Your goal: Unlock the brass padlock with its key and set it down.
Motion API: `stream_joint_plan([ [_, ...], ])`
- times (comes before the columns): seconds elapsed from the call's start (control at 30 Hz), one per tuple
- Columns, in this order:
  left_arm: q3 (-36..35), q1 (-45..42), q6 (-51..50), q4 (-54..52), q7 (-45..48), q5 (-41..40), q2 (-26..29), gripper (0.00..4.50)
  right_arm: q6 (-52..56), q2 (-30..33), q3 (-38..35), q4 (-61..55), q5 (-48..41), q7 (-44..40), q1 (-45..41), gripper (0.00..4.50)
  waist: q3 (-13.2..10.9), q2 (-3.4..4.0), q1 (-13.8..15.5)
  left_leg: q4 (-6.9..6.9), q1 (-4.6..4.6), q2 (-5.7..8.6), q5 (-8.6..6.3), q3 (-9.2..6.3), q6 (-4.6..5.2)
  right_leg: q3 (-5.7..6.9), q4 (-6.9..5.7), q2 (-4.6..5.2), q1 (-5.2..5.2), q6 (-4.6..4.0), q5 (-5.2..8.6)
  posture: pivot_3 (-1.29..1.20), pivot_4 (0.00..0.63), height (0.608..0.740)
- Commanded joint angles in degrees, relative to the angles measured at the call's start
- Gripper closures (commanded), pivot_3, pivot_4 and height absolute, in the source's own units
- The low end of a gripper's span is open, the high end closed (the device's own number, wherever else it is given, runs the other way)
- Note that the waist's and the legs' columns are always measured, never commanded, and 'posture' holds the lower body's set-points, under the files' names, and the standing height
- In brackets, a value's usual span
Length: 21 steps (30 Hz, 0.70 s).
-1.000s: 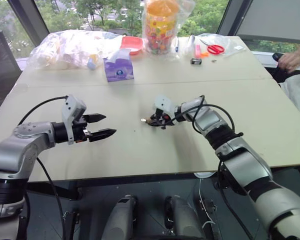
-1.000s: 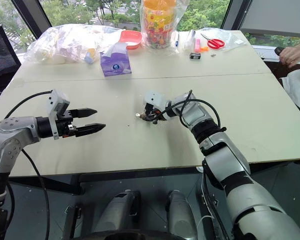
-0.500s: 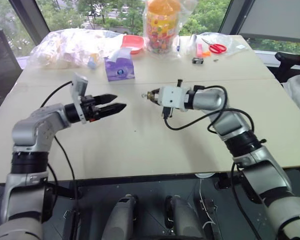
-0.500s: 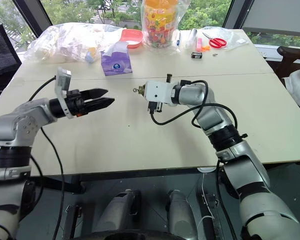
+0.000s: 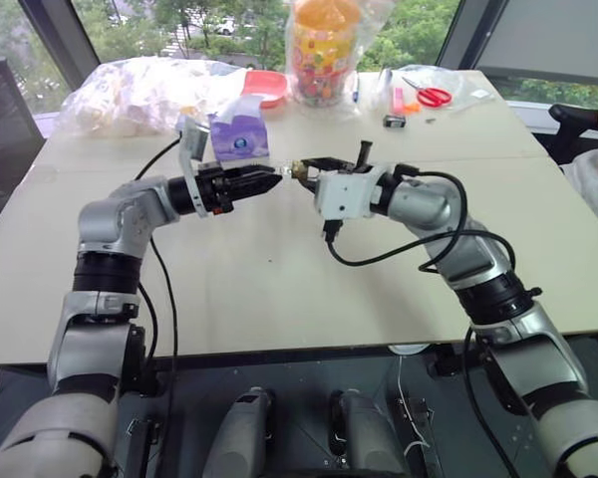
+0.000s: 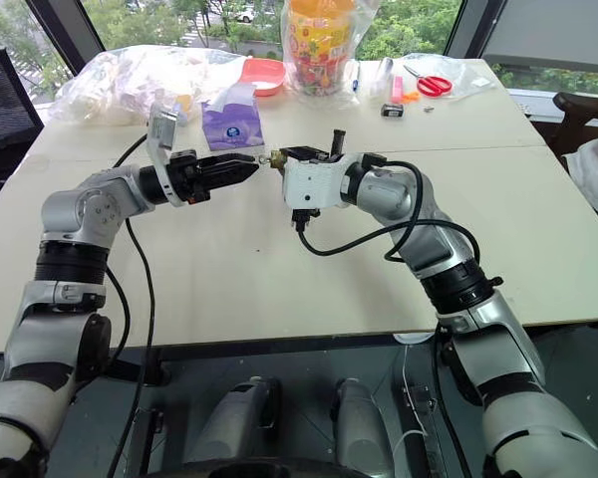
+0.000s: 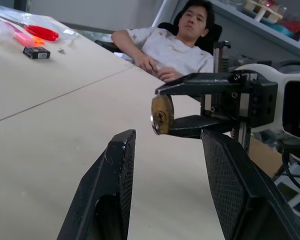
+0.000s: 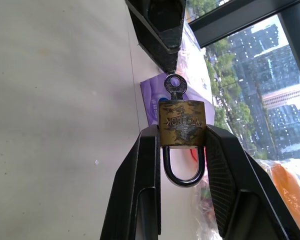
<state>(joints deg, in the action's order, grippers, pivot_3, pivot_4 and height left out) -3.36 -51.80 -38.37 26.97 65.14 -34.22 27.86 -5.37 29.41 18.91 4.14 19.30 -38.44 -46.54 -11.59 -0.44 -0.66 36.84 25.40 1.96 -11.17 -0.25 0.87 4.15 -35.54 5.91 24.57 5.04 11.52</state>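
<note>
Now, head view: right gripper (image 6: pixel 279 157) clamped on brass padlock (image 6: pixel 275 159) above the table (image 6: pixel 279 269); left gripper (image 6: pixel 247 165) part open, empty, closing in. Right wrist: key (image 8: pixel 175 86) seated. Left wrist: better centred squarely before pinching, then turned gently.

The key (image 8: pixel 175 86) shows just its round bow — the blade is sunk in the brass padlock (image 8: pixel 181 125). In the head views both are too small to tell apart. The right gripper (image 8: pixel 182 150) pads hide the padlock's sides.
</note>
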Motion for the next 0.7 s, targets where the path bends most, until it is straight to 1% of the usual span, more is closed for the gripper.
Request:
stream_joint_plan([
  [0.03, -0.9, -2.2, 1.6, 0.8, 1.2, 0.4, -0.6, 2.40, 0.3, 0.1, -2.0, -3.5, 0.1, 0.7, -0.2, 3.85, 0.0, 0.00, 0.0, 0.00, 0.00, -0.01, 0.00, 0.00, 0.00, 0.00, 0.00, 0.00, 0.00, 0.00, 0.00, 0.00, 0.150, 0.740],
  [0.2, -0.7, -3.0, 2.2, 2.2, 2.2, 1.0, -1.5, 2.40, 0.6, 0.1, -1.8, -4.2, 0.3, 0.5, -0.1, 3.85, 0.0, 0.00, 0.0, 0.02, 0.01, -0.01, -0.01, 0.00, 0.01, 0.00, 0.00, 0.00, 0.00, 0.00, 0.00, 0.00, 0.150, 0.740],
  [0.3, -0.5, -3.0, 2.9, 2.6, 2.7, 1.7, -2.0, 3.17, 0.8, 0.0, -1.7, -4.7, 0.2, 0.5, 0.0, 3.85, 0.0, 0.00, 0.0, 0.04, 0.01, -0.01, -0.01, 0.00, 0.01, 0.00, -0.01, 0.00, -0.01, 0.00, 0.00, 0.00, 0.150, 0.740],
  [0.33, -0.6, -3.0, 2.9, 2.7, 2.6, 1.7, -2.1, 3.64, 0.9, -0.1, -1.7, -4.9, 0.2, 0.5, 0.0, 3.85, 0.0, 0.00, 0.0, 0.05, 0.01, -0.01, -0.01, 0.00, 0.01, 0.00, -0.02, 0.00, -0.02, 0.00, 0.00, 0.00, 0.150, 0.740],
  [0.4, -0.8, -2.9, 2.8, 2.7, 2.7, 1.7, -2.3, 4.43, 0.9, -0.2, -1.6, -5.2, 0.3, 0.4, 0.1, 3.85, 0.0, 0.00, 0.0, 0.05, 0.01, -0.01, -0.01, 0.00, 0.01, 0.00, -0.02, 0.00, -0.02, 0.00, 0.00, 0.00, 0.150, 0.740],
  [0.63, -0.2, -2.4, 3.8, 1.7, 3.0, 3.1, -2.3, 4.48, 1.0, -0.2, -1.4, -5.7, 0.4, 0.1, 0.5, 3.85, 0.0, 0.00, 0.0, 0.06, 0.01, -0.01, -0.01, -0.01, 0.02, 0.00, -0.03, 0.00, -0.02, 0.00, 0.00, 0.00, 0.150, 0.740],
  [0.7, 1.1, -2.1, 7.4, 1.1, 2.6, 5.6, -2.3, 4.48, 0.9, -0.2, -1.3, -5.7, 0.4, -0.1, 0.4, 3.85, 0.0, 0.00, 0.0, 0.06, 0.01, -0.01, -0.01, 0.00, 0.02, 0.00, -0.03, 0.00, -0.02, 0.00, 0.00, 0.00, 0.150, 0.740],
])
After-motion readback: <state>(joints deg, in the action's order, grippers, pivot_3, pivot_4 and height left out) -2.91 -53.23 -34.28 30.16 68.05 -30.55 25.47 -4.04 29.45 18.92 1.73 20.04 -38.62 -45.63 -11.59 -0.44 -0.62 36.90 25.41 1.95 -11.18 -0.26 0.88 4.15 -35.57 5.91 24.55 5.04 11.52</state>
